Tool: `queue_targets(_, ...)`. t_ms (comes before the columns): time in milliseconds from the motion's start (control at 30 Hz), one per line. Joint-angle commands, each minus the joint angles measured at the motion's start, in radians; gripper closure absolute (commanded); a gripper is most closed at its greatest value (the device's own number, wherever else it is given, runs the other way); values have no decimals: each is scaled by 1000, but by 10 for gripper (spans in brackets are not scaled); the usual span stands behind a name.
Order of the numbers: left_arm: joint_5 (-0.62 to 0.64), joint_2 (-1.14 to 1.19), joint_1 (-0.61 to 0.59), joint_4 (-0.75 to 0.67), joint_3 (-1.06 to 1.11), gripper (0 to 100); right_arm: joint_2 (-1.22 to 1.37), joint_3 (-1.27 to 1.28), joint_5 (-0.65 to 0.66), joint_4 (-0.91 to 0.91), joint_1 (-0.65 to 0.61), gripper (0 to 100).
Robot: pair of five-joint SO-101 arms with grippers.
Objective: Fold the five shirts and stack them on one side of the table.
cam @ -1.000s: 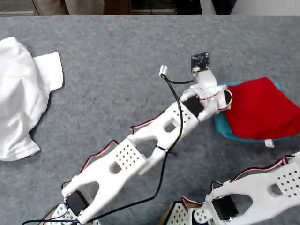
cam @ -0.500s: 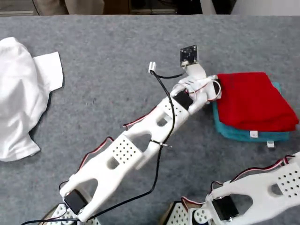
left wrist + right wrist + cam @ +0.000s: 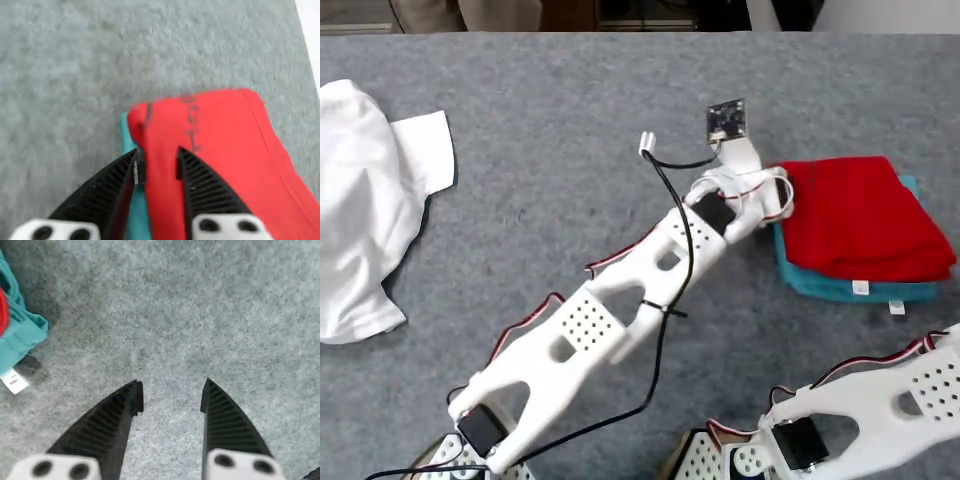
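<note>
So in the last second the left arm [image 3: 620, 310] dragged the red shirt [image 3: 855, 215] from a bunched-up lump into a flat, fairly square fold on top of the teal shirt [image 3: 820, 285]. In the last half second almost nothing moved, so it looks like the placing is basically done. That's two shirts stacked on the right side of the table [image 3: 570, 100]. The white shirt [image 3: 360, 200] is still sprawled unfolded way over on the left, so there's plenty to go.

The left jaws are narrow and have let go of the red cloth at the shirt's left edge, with teal peeking out just beside them. The right jaws are part open over bare table, holding nothing, with the teal corner off to one side. Backing away is probably next.
</note>
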Motion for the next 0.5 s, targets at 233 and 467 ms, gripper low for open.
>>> queue_targets(233,-189,-116,-40,402,-269,833,-10,-259,-21,252,-220,998)
queue_targets(467,-295,-288,-160,640,-267,904,-4,-381,-72,253,-495,992)
